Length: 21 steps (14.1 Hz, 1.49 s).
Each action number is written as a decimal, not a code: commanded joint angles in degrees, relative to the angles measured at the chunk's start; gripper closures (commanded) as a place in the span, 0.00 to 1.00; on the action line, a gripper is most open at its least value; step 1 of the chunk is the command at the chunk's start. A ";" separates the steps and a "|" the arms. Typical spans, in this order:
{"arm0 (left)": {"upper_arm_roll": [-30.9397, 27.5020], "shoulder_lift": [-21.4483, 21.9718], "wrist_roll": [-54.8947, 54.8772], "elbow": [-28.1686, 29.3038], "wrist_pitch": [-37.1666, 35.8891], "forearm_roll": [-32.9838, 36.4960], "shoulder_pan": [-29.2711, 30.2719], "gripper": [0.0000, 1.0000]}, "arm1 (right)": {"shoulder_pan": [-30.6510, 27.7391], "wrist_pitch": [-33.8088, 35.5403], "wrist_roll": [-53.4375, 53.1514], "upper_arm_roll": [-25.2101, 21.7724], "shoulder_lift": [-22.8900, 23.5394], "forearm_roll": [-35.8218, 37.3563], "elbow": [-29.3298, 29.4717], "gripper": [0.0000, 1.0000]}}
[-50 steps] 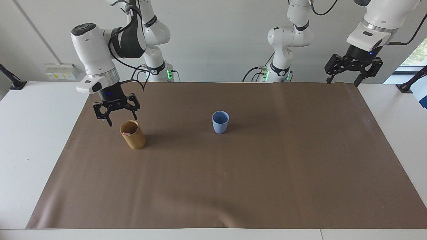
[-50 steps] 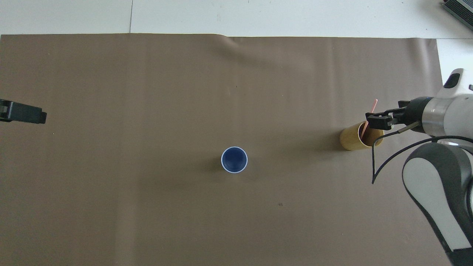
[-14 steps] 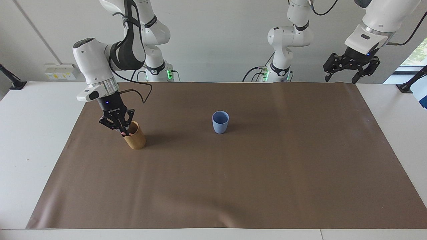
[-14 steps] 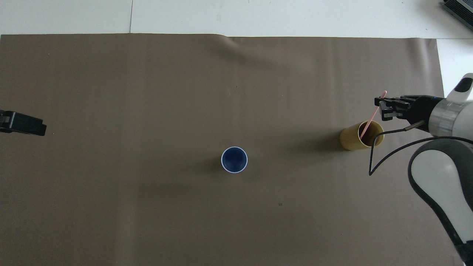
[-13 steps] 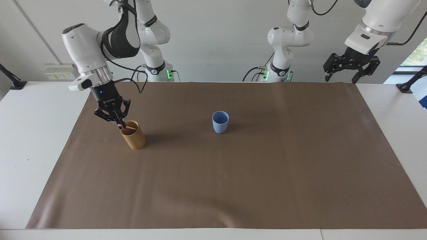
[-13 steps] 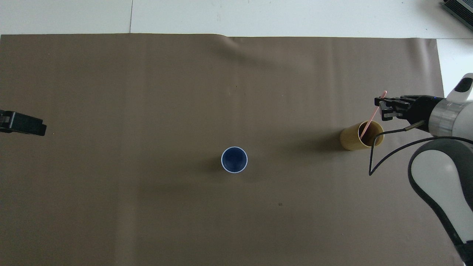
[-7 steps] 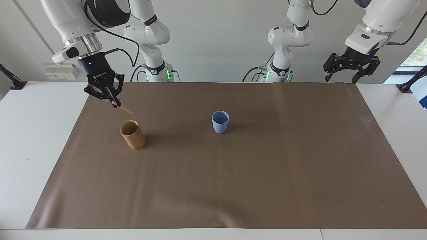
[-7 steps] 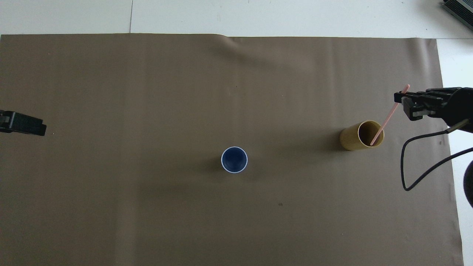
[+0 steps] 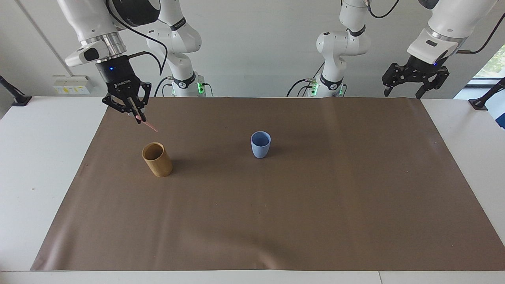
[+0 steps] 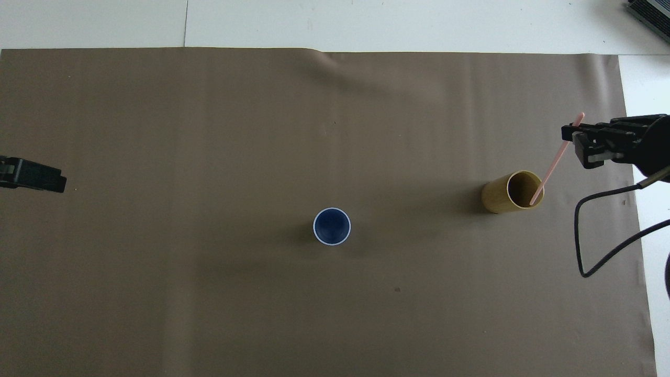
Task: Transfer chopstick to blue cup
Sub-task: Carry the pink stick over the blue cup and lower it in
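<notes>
My right gripper [image 9: 137, 117] [image 10: 570, 137] hangs in the air over the brown mat, shut on a thin pink chopstick [image 9: 148, 126] [image 10: 554, 162] that slants down from its fingertips, clear of the tan cup. The blue cup [image 9: 260, 144] [image 10: 332, 226] stands upright near the middle of the mat with nothing in it. My left gripper [image 9: 405, 93] [image 10: 36, 176] waits open, raised over the mat's edge at the left arm's end of the table.
A tan bamboo-coloured cup [image 9: 157, 159] [image 10: 512, 191] stands upright on the brown mat [image 9: 276, 205] toward the right arm's end, level with the blue cup. White table [image 9: 39, 157] borders the mat.
My right gripper has risen from the tan cup's mouth with the chopstick, drawing it fully out of the cup. The left arm has stayed put.
</notes>
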<state>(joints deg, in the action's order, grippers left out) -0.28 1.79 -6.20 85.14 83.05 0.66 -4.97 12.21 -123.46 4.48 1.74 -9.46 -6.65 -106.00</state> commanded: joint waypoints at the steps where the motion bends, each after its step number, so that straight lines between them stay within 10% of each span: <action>1: 0.20 1.11 0.22 0.99 0.00 0.48 0.23 0.00 | 4.38 -0.37 -7.26 -0.24 2.69 2.68 2.81 1.00; 11: 0.20 1.11 -0.22 0.90 -0.34 0.48 0.23 0.00 | 19.24 -9.67 -32.31 -0.24 9.46 14.71 3.17 1.00; 21: 0.20 1.11 -0.13 0.90 -0.44 0.48 0.49 0.00 | 21.98 -17.33 -39.02 -0.07 14.91 22.03 0.89 1.00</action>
<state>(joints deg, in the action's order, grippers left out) -0.34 1.79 -6.20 85.14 83.07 0.66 -4.97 34.30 -138.89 -32.95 1.67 4.85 13.58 -104.09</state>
